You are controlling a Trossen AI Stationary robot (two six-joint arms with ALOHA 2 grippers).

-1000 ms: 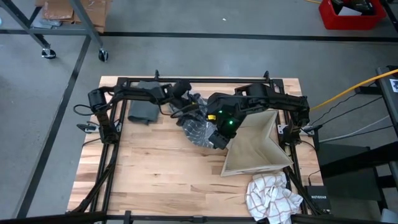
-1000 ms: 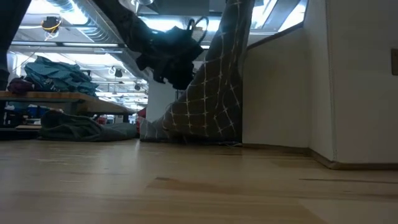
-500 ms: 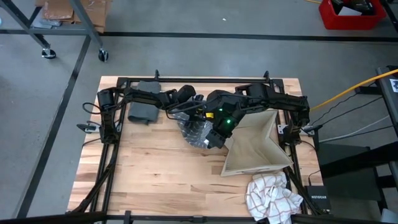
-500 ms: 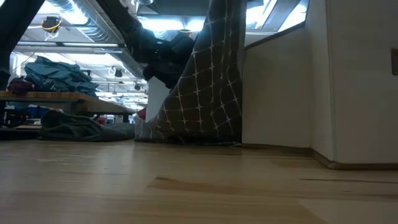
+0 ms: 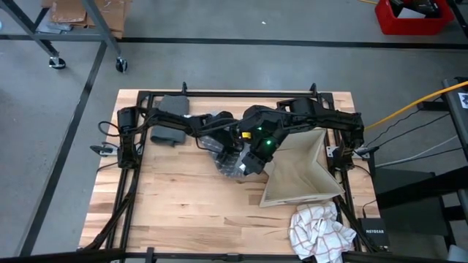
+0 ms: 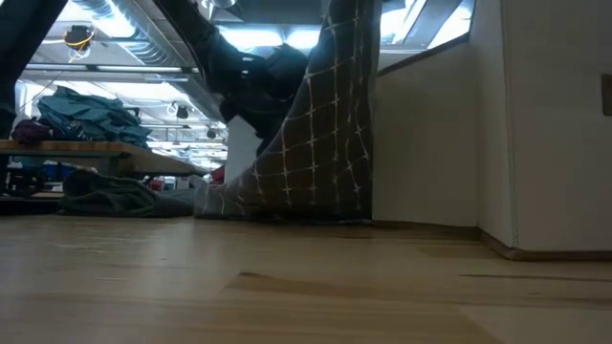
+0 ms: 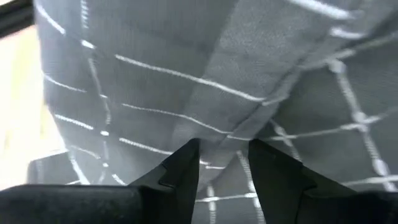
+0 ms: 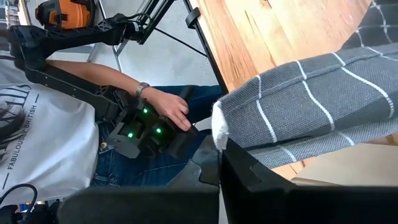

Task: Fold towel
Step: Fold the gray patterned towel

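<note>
Right gripper (image 5: pixel 252 162) is clamped on the grey checked towel (image 6: pixel 316 143), hanging mid-frame. Left gripper (image 7: pixel 222 163) is parted against the cloth, probably not pinching yet, so it could miss the edge.

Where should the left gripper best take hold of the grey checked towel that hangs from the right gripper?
Probably the folded hem running down the grey checked towel, just ahead of the left gripper, whose fingers stand open beside the cloth. The right gripper holds the towel's top edge shut, so the cloth hangs with its foot on the table. Coming sideways, level, onto that hanging edge looks best.
</note>
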